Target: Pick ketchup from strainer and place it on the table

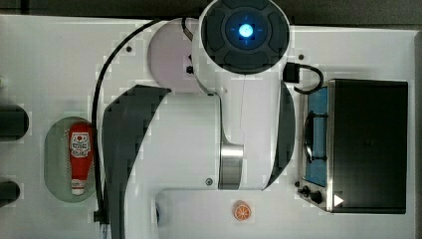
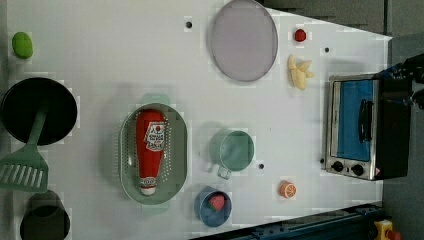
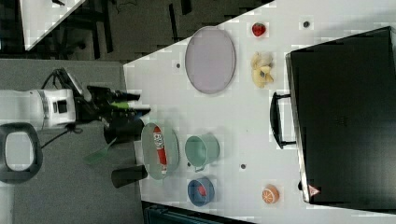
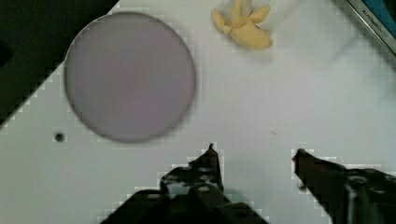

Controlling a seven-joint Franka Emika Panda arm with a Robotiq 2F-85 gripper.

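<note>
Under my own arm in the top view, much of the table (image 1: 50, 59) is hidden: my white links and dark joint covers blot out the middle, so the lilac plate (image 1: 166, 57) shows as a partial disc and the strainer (image 1: 57, 159) is crossed along its right edge by a black cable (image 1: 97, 124). My gripper (image 4: 254, 154) appears in the wrist view with its two black fingers (image 4: 208, 163) standing apart and nothing between them but bare white tabletop; their bases are cut off by the picture's edge. In the right view my hand is a dark, cluttered shape off the table's edge, hard to read.

The ketchup (image 2: 151, 150) lies flat in the strainer, lengthwise: a smooth red squeeze bottle with a white label, tapering to a white cap. The strainer is a pale grey-green oval basin, shallow, dotted with fine holes, with a small tab handle at each end.

In the left view a round green cup (image 2: 234, 150) stands just beside the strainer, and a small blue bowl (image 2: 212, 206) holds a red strawberry (image 2: 217, 201). An orange slice (image 2: 287, 189) lies near the toaster oven (image 2: 362, 125), a boxy metal thing with a blue-tinted door and black handle. A peeled yellow banana (image 4: 243, 25) lies near the matte plate.
</note>
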